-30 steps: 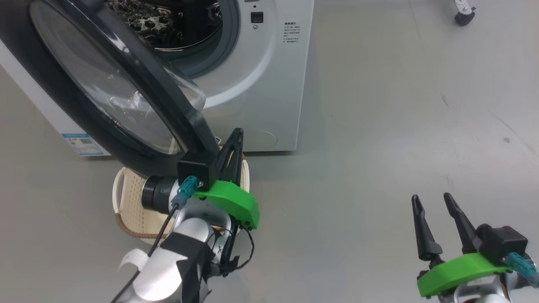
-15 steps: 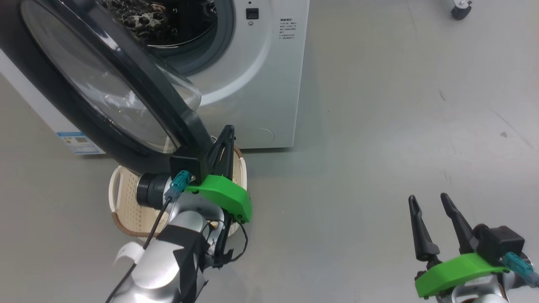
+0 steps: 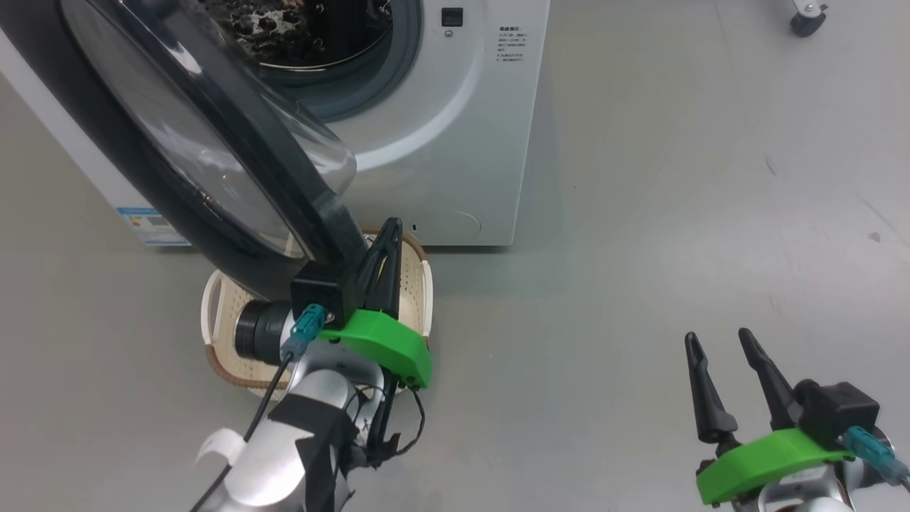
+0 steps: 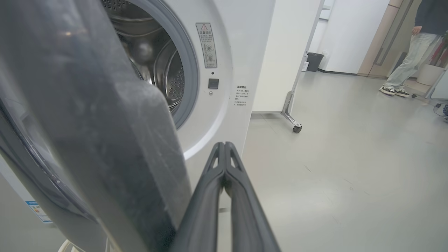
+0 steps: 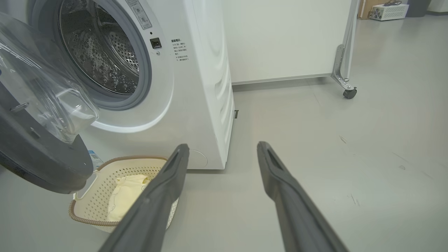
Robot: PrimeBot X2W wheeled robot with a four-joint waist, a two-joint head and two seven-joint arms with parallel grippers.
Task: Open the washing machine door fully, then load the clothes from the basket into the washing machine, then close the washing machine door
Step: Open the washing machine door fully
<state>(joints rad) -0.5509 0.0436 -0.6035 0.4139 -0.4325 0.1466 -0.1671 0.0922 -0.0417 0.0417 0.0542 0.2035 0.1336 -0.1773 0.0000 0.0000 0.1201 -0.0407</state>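
Head view: left tool (image 3: 389, 227), together, upright beside the washing machine door (image 3: 327, 213); right tool (image 3: 716, 336) apart.

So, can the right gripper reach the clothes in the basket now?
No, not from here: the open right gripper is far to the right of the clothes uncovered in the basket, and the door and left gripper crowd above it.

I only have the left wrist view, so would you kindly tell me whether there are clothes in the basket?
Observer: Yes, a cream-yellow garment lies in the basket.
Operator: Thank you; where does the basket sit?
Observer: On the floor before the washing machine, partly beneath the lower edge of the washing machine door.
Operator: And the right end effector?
Observer: The right end effector is open, holding nothing, apart from the machine.
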